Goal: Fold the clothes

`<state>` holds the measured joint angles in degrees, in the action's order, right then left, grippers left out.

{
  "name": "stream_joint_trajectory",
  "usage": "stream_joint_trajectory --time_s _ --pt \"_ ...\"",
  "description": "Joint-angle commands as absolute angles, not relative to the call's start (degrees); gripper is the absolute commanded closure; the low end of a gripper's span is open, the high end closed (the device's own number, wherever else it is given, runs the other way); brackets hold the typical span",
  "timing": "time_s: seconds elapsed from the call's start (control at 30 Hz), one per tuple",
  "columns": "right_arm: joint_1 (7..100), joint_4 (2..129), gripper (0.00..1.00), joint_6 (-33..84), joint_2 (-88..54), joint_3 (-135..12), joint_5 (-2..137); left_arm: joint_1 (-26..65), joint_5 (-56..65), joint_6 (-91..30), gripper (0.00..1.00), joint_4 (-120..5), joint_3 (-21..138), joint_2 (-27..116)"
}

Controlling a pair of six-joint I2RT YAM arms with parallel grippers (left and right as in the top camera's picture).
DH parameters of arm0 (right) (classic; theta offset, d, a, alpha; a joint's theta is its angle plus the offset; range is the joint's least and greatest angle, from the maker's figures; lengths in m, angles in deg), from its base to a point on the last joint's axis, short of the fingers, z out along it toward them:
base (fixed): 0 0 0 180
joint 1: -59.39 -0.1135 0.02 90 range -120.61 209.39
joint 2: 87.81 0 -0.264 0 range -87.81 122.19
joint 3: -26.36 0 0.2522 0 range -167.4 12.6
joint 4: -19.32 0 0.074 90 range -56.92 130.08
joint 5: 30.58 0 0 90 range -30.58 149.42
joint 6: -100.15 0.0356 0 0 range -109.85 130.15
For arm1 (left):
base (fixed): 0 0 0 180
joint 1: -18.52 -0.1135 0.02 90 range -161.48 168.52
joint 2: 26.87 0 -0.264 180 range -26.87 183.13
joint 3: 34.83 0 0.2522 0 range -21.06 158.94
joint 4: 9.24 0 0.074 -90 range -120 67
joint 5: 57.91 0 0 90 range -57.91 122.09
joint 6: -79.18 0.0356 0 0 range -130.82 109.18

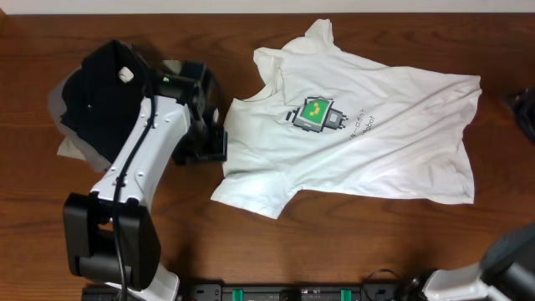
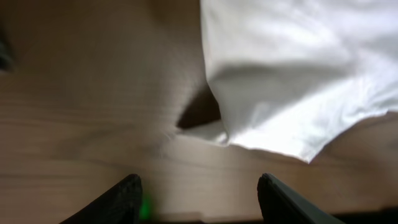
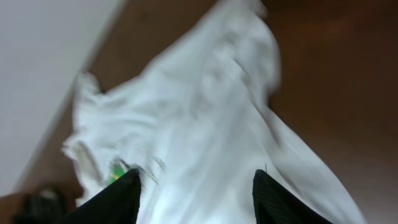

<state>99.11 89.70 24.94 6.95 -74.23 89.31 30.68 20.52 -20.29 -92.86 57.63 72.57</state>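
Clothes point(image 1: 351, 159) spread; grey lettering point(image 1: 361, 125) at 3 o'clock of robot print point(image 1: 316, 114), we cannot read. Left gripper point(image 2: 200, 183), right gripper point(image 3: 196, 180) apart, empty.

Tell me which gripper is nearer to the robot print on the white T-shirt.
Left. The left gripper hangs just off the T-shirt edge nearest the robot print. The right gripper sits beyond the hem end, most of the shirt between it and the print.
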Motion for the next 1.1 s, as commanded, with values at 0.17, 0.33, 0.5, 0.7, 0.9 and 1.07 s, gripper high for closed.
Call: stream_joint_trajectory --time_s 0.17,0.33,0.5,0.7,0.9,1.07 --pt "96.92 102.00 0.40 26.60 0.51 -71.62 75.52 33.46 11.73 -16.36 0.37 -89.41 47.62 72.28" --pt "96.71 98.68 0.42 26.67 0.51 -59.38 73.35 35.45 11.75 -16.42 0.35 -82.98 41.00 72.35" --pt "98.19 90.62 0.43 30.45 0.57 -47.65 68.61 35.47 11.97 -16.42 0.35 -78.66 35.75 72.35" --pt "99.18 80.04 0.48 34.67 0.59 -39.34 68.39 35.47 11.95 -16.42 0.78 -75.05 34.42 72.35" --pt "99.18 72.98 0.49 37.35 0.59 -34.05 66.49 35.47 11.95 -16.42 0.94 -76.01 34.42 72.35" --pt "99.07 68.50 0.63 38.27 0.59 -31.12 66.45 35.47 11.95 -16.42 0.94 -76.23 34.42 72.35"
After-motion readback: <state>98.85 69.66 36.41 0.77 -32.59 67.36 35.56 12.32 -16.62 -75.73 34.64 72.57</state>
